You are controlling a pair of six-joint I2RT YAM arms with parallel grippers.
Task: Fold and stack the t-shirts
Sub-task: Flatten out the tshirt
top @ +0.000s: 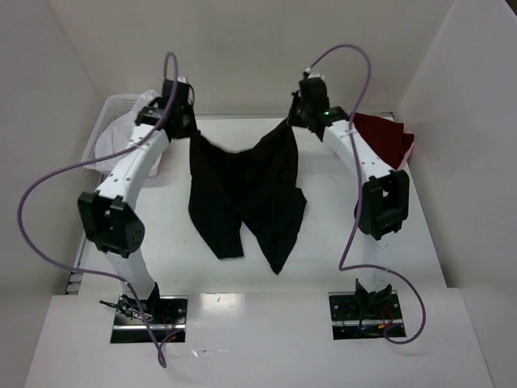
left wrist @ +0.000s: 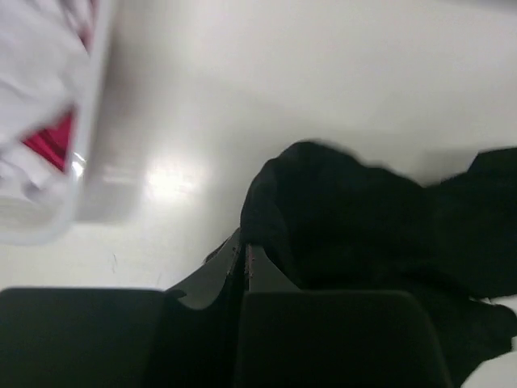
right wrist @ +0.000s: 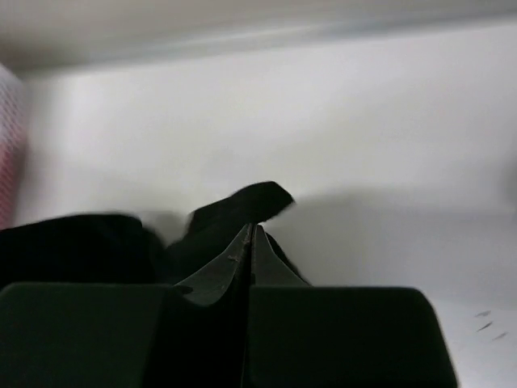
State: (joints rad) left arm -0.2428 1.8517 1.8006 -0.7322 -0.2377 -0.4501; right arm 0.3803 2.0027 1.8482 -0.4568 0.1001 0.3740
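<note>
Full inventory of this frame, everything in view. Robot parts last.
black t-shirt: 1, black, centre, strung between both grippers
dark red t-shirt: 1, dark red, far right corner of the table, beside the right arm
basket: 1, white lattice, far left corner
cloth in basket: white with some red, piece count cannot be told
table: 1, white
cables: 2, purple, one looping off each arm
left gripper: 1, black fingers, shut on the black t-shirt's left top corner
right gripper: 1, black fingers, shut on its right top corner
</note>
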